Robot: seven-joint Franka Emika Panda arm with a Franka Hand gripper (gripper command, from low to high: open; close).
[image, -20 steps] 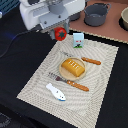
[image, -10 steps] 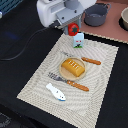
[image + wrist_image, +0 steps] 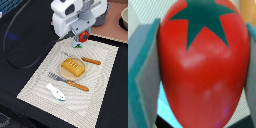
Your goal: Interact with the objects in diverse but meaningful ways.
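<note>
1. The gripper [image 3: 82,36] was closed on the red tomato [image 3: 83,36], and the wrist view showed the tomato [image 3: 203,65] squeezed between two grey pads [image 3: 148,75], its dark green star-shaped top turned toward the camera.
2. In the exterior view the tomato hung off the surface at the far edge of the striped placemat [image 3: 45,87], just above the small white carton with blue-green print [image 3: 78,45]; whether the two touched could not be told at that resolution.
3. Compared with half a second earlier, the arm had shifted toward the exterior view's right and the tomato sat slightly lower over the carton.
4. A second earlier the tomato had been further to the exterior view's left, near the mat's far corner.
5. The golden-yellow bread loaf [image 3: 73,67] lay in the middle of the mat, unmoved across the frames.
6. An orange-handled fork [image 3: 69,82] lay just in front of the loaf, and another orange-handled piece [image 3: 90,61] lay beyond it.
7. The white-and-blue tube-like piece [image 3: 56,92] lay near the mat's front edge, where it had been before.
</note>
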